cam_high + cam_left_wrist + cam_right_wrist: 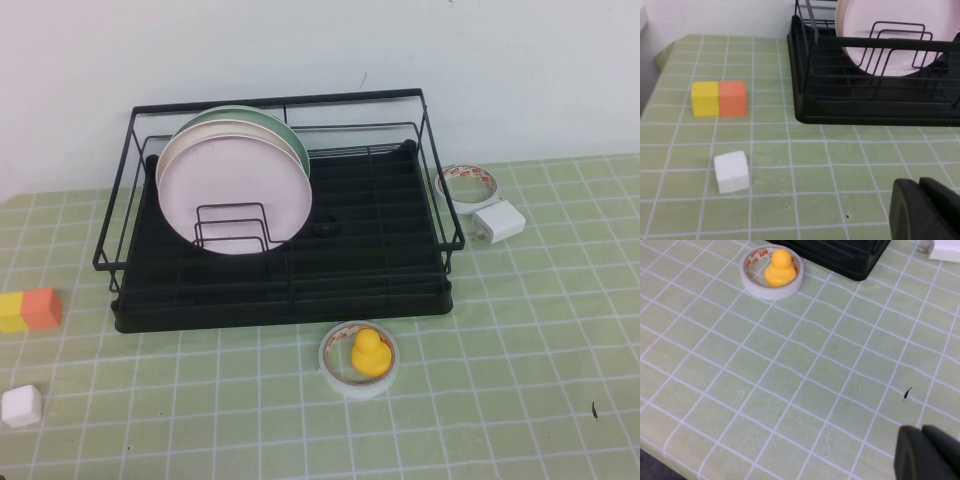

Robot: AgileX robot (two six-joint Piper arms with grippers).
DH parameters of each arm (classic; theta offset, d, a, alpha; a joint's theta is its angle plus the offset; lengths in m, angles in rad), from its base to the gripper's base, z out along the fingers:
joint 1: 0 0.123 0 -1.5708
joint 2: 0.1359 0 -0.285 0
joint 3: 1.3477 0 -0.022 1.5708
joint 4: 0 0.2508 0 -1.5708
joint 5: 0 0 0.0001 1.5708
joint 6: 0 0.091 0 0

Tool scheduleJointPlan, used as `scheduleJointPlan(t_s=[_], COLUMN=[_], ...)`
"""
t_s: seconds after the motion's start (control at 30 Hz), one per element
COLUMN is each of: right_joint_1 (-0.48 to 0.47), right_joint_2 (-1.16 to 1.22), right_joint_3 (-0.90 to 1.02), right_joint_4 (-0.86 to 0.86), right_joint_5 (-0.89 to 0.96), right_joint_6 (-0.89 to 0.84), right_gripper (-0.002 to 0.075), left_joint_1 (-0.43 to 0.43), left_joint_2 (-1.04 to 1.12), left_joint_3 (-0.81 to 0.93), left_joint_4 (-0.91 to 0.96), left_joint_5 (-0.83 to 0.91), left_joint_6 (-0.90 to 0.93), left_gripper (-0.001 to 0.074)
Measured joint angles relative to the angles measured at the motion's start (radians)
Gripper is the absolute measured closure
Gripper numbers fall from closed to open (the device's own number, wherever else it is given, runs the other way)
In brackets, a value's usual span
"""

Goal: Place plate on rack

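- Three plates stand upright in the rack [280, 240]; the pink plate [230, 195] sits frontmost.
- We judge it rigid, smooth, slippery, breakable; its rim is the place to grip.
- Left end effector [927, 210] and right end effector [927, 452] hover over the green-gridded bench [500, 380], empty; both are fully shut.
- White wall behind.

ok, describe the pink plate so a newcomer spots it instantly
Find the black wire rack at the back of the green gridded table. Three plates stand upright at its left end; the pink plate is the frontmost, facing the camera. The cream plate and green plate show only as rims behind it. Neither the left gripper nor the right gripper touches it.
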Motion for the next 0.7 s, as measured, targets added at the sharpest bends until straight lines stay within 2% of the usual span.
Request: scheduleJointPlan(t_s=[0.7], right_joint_1=[0.0], right_joint_2=[-0.002], right_joint_3=[0.001], right_joint_4=[0.0], right_joint_5=[0.0], right_joint_6=[0.0], right_gripper=[0.0726], left_joint_1=[0.0], left_joint_2=[0.0], left_joint_3=[0.0], left_joint_4=[-0.016], left_joint_5=[0.004], left_joint_6=[0.005], left_gripper=[0.0736])
